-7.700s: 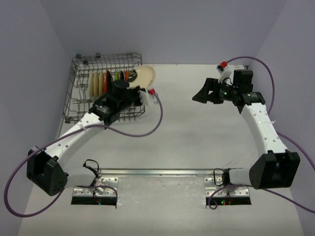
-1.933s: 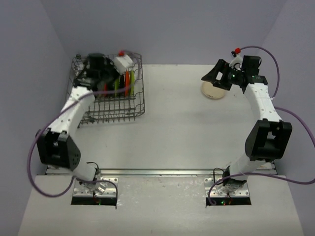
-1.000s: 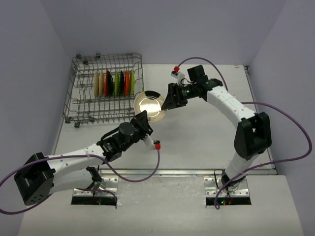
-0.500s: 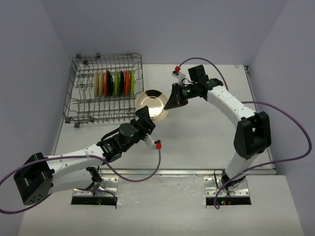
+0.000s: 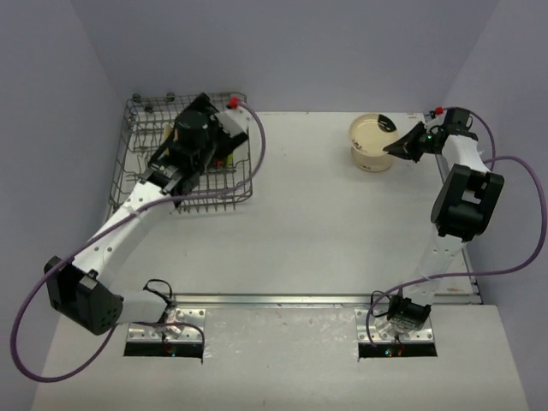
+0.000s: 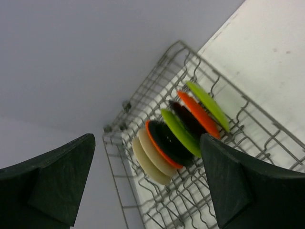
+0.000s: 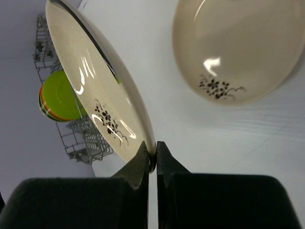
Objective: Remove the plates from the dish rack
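Right claw [image 7: 152, 153] pinches a plate [image 7: 95, 81] over the stack [image 7: 238, 47], upper right; I release next. Left claw [image 6: 147, 157] wide above rack [image 6: 126, 106].

White table [image 5: 325, 223], plain lavender walls [image 5: 300, 51].

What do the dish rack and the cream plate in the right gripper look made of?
The dish rack: thin grey wire in an open grid, likely metal, dull finish. The cream plate: glossy, with bright highlights and a dark printed flower sprig; probably glazed ceramic, possibly melamine.
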You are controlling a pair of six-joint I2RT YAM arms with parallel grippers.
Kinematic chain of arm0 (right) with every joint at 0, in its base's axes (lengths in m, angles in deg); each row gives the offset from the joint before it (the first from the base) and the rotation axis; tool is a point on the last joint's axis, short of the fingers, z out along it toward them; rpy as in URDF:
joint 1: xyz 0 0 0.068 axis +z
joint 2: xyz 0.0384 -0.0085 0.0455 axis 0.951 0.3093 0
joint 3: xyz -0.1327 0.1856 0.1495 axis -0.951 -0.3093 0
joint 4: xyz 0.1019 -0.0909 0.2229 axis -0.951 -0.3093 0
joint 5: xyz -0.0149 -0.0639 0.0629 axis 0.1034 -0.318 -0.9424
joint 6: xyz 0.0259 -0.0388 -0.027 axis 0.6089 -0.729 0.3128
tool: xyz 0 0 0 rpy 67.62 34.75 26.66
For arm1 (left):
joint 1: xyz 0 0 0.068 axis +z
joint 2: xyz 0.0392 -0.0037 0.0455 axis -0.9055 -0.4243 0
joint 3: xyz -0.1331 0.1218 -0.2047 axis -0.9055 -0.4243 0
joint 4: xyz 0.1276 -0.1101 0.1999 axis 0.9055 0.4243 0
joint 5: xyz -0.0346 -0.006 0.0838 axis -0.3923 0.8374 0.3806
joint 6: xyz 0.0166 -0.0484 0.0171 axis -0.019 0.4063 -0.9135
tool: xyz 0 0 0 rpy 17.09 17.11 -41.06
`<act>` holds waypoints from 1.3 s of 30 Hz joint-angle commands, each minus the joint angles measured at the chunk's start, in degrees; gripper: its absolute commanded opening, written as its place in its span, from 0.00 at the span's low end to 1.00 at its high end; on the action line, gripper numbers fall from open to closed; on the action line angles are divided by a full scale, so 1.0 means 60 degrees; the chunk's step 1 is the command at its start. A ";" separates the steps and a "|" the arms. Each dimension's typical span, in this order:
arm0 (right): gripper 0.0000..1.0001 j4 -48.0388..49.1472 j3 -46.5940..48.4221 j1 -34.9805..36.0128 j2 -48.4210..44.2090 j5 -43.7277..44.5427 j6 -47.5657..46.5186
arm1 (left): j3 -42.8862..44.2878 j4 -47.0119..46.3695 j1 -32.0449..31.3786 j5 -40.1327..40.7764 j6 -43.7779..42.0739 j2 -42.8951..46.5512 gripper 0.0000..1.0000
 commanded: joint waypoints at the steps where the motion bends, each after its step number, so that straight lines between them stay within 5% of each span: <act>1: 0.00 0.0062 0.0996 -0.0002 0.0717 -0.0178 0.0259 | 0.1543 0.2509 0.2432 -0.1610 0.3653 -0.1300 0.91; 6: 0.00 0.0062 0.1377 -0.0008 0.1243 -0.0157 0.0239 | 0.1565 0.2765 0.3749 -0.2554 0.4371 -0.1643 0.96; 25: 0.04 -0.0044 0.1803 -0.0026 0.2168 0.0404 -0.0034 | 0.1024 0.2950 0.4999 -0.3223 0.5436 -0.1570 1.00; 32: 0.50 -0.0217 0.1688 -0.0022 0.1891 0.0555 -0.0141 | 0.1102 0.2969 0.5135 -0.3305 0.5606 -0.1654 1.00; 39: 0.71 -0.0612 0.1768 -0.0022 0.0788 0.1193 -0.0488 | 0.1406 0.3159 0.5567 -0.3825 0.5950 -0.1860 1.00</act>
